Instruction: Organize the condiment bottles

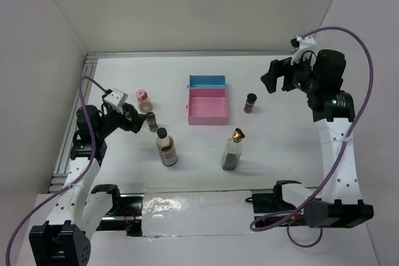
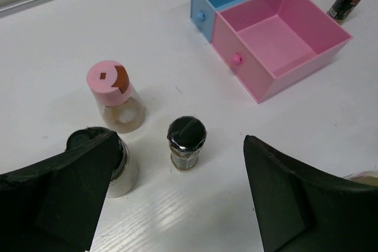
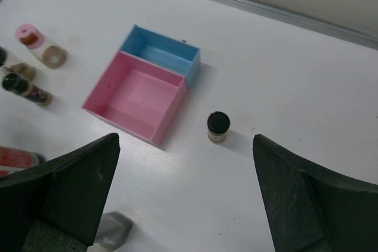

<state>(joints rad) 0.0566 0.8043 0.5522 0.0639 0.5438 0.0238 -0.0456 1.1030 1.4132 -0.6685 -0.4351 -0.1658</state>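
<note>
Both sets of jaws are wide open, gripping nothing. The left gripper (image 1: 133,119) hangs by the cluster near the table's (image 1: 280,141) left edge: pink-capped jar (image 2: 109,81), dark-capped spice jar (image 2: 186,134), and a third jar (image 2: 124,172) half hidden behind its finger. The red-labelled bottle (image 1: 166,147) and gold-capped bottle (image 1: 233,151) stand nearer, well apart. A lone spice jar (image 1: 250,102) sits right of the tray (image 1: 208,122) with open room around it, and the right gripper (image 1: 274,76) is beyond it.

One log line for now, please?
left end effector open | right end effector open | small capped condiment bottles outside pink-and-blue plastic tray
</note>
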